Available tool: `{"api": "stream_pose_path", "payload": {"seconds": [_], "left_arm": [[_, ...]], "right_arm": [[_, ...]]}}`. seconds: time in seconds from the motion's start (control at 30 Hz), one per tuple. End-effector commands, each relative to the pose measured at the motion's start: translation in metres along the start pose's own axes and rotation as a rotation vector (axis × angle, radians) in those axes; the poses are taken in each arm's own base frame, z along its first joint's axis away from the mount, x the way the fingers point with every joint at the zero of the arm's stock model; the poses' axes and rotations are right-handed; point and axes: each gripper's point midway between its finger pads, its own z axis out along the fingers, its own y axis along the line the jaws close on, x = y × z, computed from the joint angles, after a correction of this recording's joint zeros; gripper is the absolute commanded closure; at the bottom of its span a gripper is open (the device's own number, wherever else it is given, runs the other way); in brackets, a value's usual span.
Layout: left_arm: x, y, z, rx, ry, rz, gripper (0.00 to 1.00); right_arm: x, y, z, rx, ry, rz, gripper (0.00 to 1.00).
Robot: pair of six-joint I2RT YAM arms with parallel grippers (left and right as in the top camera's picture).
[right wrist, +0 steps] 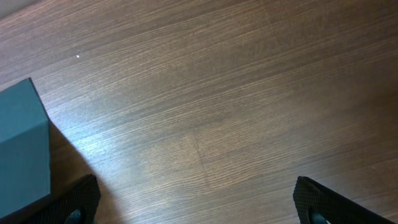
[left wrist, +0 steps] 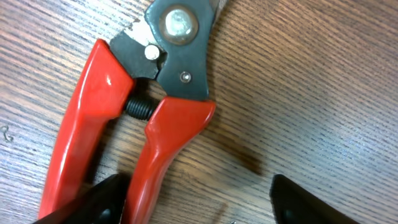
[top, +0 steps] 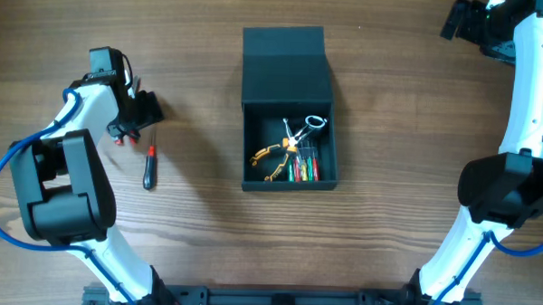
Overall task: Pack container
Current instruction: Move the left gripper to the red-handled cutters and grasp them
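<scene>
The dark teal-grey container (top: 289, 182) stands open mid-table, its lid (top: 284, 64) laid back. Inside lie yellow-handled pliers (top: 269, 160), a silver tool (top: 301, 131) and several coloured screwdrivers (top: 304, 166). My left gripper (top: 127, 129) is at the left, low over red-handled cutters (left wrist: 130, 118). In the left wrist view its open fingers (left wrist: 196, 202) straddle one red handle; the left fingertip sits between the two handles. A red-and-black screwdriver (top: 149, 169) lies on the table beside it. My right gripper (right wrist: 196, 205) is open and empty over bare wood at the far right back.
The container's corner (right wrist: 22, 149) shows at the left of the right wrist view. The right arm's base (top: 510, 192) stands at the right, the left arm's base (top: 189, 297) at the left. Wooden tabletop surrounds the container.
</scene>
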Motion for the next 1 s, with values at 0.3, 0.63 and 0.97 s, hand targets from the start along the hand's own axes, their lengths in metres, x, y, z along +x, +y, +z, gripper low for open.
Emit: {"api": "stream_pose_path", "payload": {"seconds": [0.3, 0.63, 0.97], "left_arm": [[0.005, 0.002, 0.011, 0.002, 0.019, 0.000, 0.47], [0.004, 0.011, 0.010, -0.047, 0.012, -0.009, 0.62], [0.004, 0.013, 0.010, -0.054, 0.016, -0.010, 0.96]], "right_arm": [[-0.006, 0.004, -0.017, -0.015, -0.045, -0.013, 0.00], [-0.006, 0.004, -0.017, -0.015, -0.045, -0.013, 0.00], [-0.006, 0.004, -0.017, -0.015, -0.045, -0.013, 0.00]]}}
